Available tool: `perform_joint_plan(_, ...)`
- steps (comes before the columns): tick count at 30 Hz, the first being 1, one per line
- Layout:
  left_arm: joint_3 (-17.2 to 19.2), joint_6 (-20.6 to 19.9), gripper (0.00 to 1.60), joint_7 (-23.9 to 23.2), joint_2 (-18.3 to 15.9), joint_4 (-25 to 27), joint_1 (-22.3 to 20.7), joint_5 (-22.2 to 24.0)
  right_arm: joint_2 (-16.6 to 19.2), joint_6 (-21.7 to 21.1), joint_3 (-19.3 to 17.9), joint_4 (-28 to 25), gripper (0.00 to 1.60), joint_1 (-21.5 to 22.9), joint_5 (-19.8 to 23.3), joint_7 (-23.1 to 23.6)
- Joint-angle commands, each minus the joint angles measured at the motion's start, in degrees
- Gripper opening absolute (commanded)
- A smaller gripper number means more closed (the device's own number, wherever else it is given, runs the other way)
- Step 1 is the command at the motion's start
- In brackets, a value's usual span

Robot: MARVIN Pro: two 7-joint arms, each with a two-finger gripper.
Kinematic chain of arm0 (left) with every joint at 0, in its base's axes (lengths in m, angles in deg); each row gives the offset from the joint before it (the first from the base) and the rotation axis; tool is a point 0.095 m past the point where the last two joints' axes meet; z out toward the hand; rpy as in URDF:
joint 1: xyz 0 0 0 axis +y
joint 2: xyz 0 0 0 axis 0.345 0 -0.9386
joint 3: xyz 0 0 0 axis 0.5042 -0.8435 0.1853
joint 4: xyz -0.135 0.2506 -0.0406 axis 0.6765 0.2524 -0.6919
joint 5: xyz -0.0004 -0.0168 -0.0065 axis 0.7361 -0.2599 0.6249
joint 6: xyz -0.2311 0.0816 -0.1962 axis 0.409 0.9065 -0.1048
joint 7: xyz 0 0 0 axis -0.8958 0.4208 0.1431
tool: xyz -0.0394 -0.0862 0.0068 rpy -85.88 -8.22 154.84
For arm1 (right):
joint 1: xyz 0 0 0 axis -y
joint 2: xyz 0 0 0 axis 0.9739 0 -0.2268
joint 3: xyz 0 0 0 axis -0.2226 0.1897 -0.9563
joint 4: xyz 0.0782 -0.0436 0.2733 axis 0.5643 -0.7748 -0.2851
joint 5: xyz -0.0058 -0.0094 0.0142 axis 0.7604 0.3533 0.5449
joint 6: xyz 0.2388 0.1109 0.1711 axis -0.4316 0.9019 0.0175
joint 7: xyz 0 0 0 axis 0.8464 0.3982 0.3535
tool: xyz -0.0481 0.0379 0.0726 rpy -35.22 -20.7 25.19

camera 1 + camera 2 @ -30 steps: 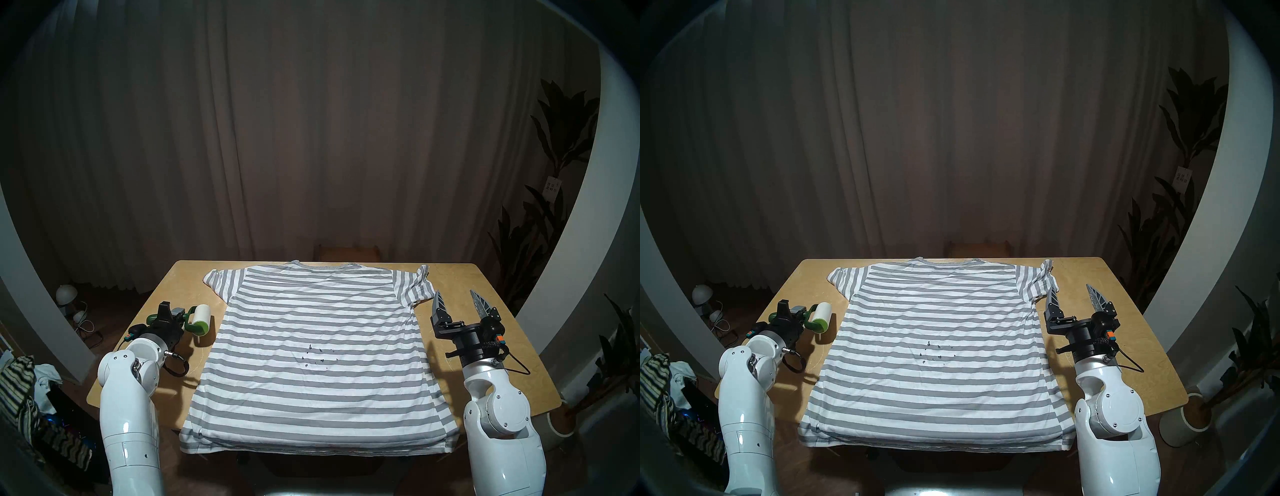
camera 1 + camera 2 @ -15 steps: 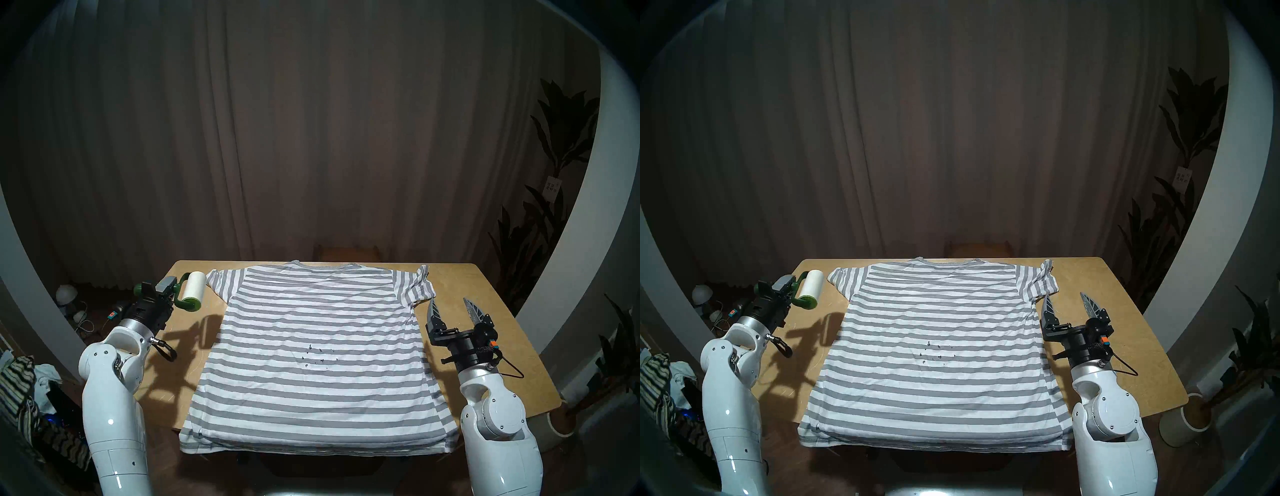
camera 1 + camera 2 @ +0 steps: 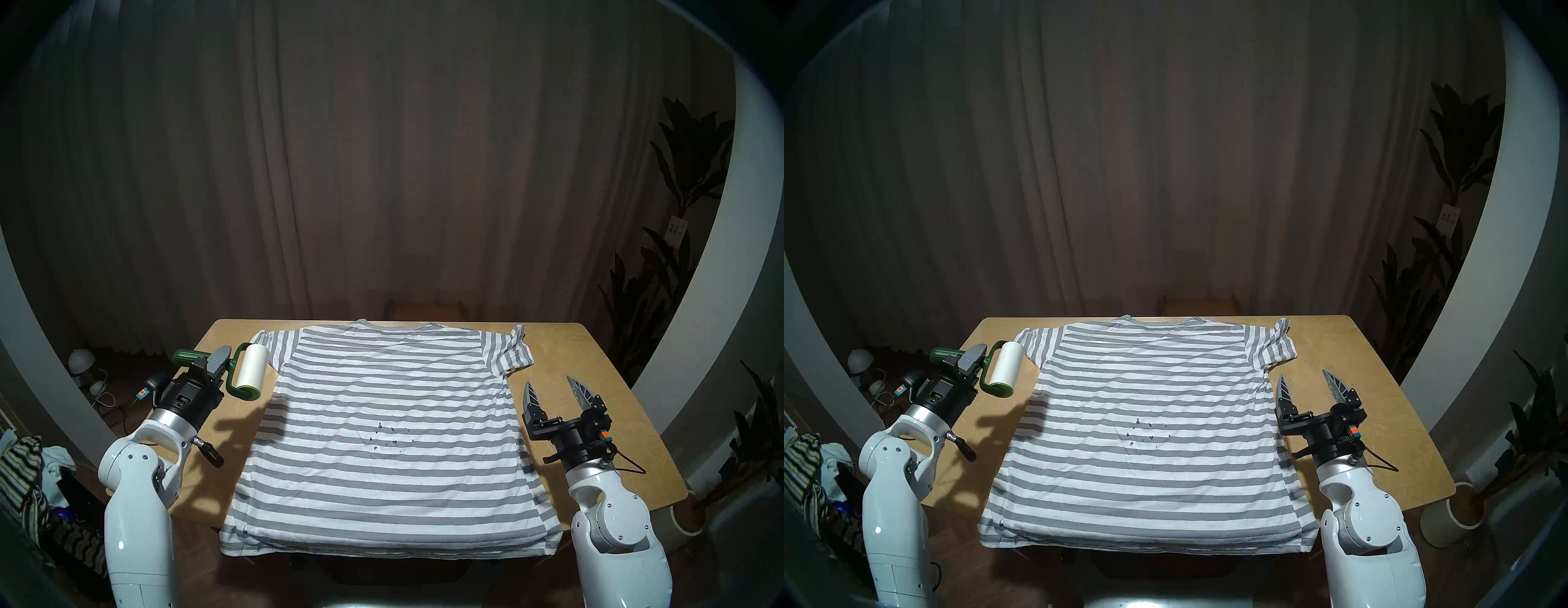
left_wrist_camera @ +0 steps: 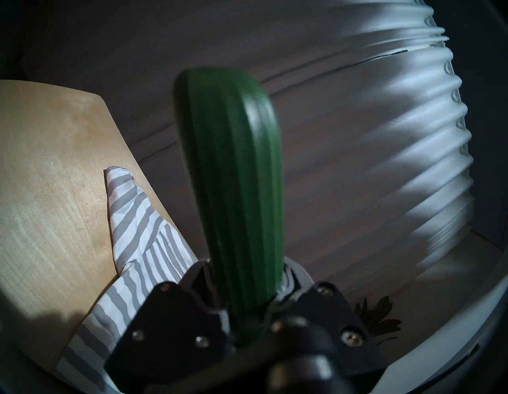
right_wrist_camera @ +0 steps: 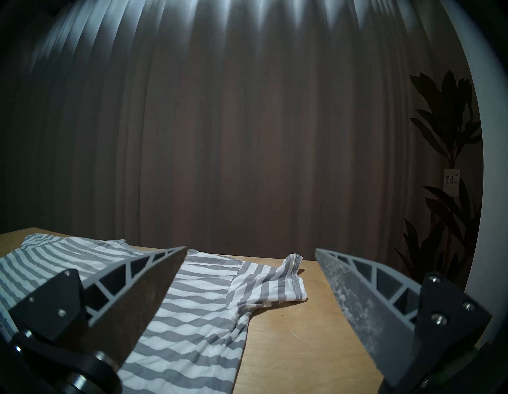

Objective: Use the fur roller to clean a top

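Head stereo left: the top (image 3: 382,433), a short-sleeved tee with grey and white horizontal stripes and a grey ribbed collar, lies flat on the wooden tabletop (image 3: 594,403), collar at the far edge, hem hanging a bit over the near edge; small dark specks (image 3: 390,435) cluster mid-chest. The left gripper (image 3: 212,367) has its jaws clamped on the dark green handle of the fur roller (image 3: 250,373); the white roll with green ends is held off the tabletop, tilted, just left of the top's left sleeve, its shadow falling on the tabletop and the shirt edge. The right gripper (image 3: 555,392) is over the tabletop just right of the top's side seam, jaws spread wide, holding nothing. Head stereo right: same layout; fur roller (image 3: 1004,369) beside the left sleeve, top (image 3: 1149,433) flat, specks near centre, right gripper (image 3: 1312,388) gaping and empty. Striped cloth pile (image 3: 805,471) sits on the floor at far left. Left wrist: the ribbed dark green handle (image 4: 236,192) fills the centre, pinched at its base by the jaws; a striped sleeve (image 4: 132,220) lies on the tabletop corner (image 4: 49,165) behind. Right wrist: both fingers (image 5: 365,297) well apart with only the tabletop and the top's rumpled right sleeve (image 5: 275,280) between them; curtain (image 5: 247,123) and a plant (image 5: 445,132) behind.
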Motion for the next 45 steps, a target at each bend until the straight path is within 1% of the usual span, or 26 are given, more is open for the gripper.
perform_joint_plan(1,-1.5,3.5,0.00,-4.0,1.3,3.1,1.3,-2.5,1.9,0.2,-0.6,1.3,1.60,0.3,-1.8,0.6)
perform_joint_plan(2,-1.9,3.7,0.00,-3.9,1.5,3.3,1.3,-2.8,2.0,0.2,-0.6,2.1,1.60,1.0,-2.0,0.6)
perform_joint_plan(4,-3.4,3.8,0.00,-2.8,1.7,4.0,1.4,-4.2,2.7,-2.3,-0.7,3.6,1.60,2.8,-1.5,1.2)
perform_joint_plan(7,-5.5,4.4,0.00,-1.2,2.1,5.2,1.5,-6.5,4.1,-4.8,-0.5,5.1,1.60,5.0,-1.3,2.5)
perform_joint_plan(8,-6.1,4.3,0.00,0.1,2.7,5.6,1.4,-6.7,4.7,-5.3,-0.4,6.0,1.60,5.8,-1.3,3.0)
perform_joint_plan(10,-7.4,5.3,0.00,0.1,3.0,6.1,1.5,-8.3,5.2,-5.7,0.0,7.2,1.60,7.0,-0.5,3.6)
perform_joint_plan(15,-9.7,5.9,0.00,-0.2,3.1,7.3,1.6,-10.2,5.6,-6.8,0.2,9.4,1.60,10.2,-0.1,5.0)
perform_joint_plan(17,-10.5,6.0,0.00,-0.2,3.4,7.7,1.8,-10.6,5.9,-7.5,0.2,10.2,1.60,10.9,0.6,5.6)
perform_joint_plan(19,-11.6,6.5,0.00,-0.2,3.3,8.2,2.3,-12.1,6.5,-7.7,0.4,11.2,1.60,11.4,0.3,6.1)
perform_joint_plan(20,-12.2,6.3,0.00,0.1,3.2,8.4,2.6,-12.5,6.7,-8.6,0.5,11.4,1.60,11.6,0.3,6.2)
perform_joint_plan(26,-15.4,7.7,0.00,2.5,4.6,9.6,3.7,-16.6,7.2,-7.8,1.3,14.0,1.60,12.3,-0.9,6.4)
perform_joint_plan(29,-16.8,8.3,0.00,4.1,5.5,10.1,3.8,-18.0,7.3,-7.7,1.6,14.2,1.60,12.4,-1.1,6.5)
perform_joint_plan(30,-17.5,8.8,0.00,4.3,5.2,10.1,3.8,-19.3,7.5,-7.8,1.9,14.2,1.60,12.3,-1.7,6.4)
perform_joint_plan(33,-18.6,9.4,0.00,5.5,6.1,10.3,3.5,-19.9,7.6,-7.8,2.1,14.3,1.60,12.3,-2.0,6.6)
perform_joint_plan(35,-19.9,9.8,0.00,4.8,5.5,10.0,3.3,-21.1,7.8,-8.0,2.2,13.8,1.60,11.9,-2.3,6.8)
perform_joint_plan(36,-20.6,9.3,0.00,3.7,5.3,9.4,3.1,-20.7,8.1,-8.2,2.2,13.2,1.60,11.5,-2.8,6.7)
perform_joint_plan(40,-23.5,10.5,0.00,3.4,5.3,8.4,3.1,-23.0,8.7,-9.2,1.8,11.6,1.60,10.1,-3.2,7.1)
perform_joint_plan(45,-25.5,11.5,0.00,4.4,6.9,7.3,4.1,-24.0,9.5,-9.6,1.0,10.5,1.60,8.4,-4.2,7.3)
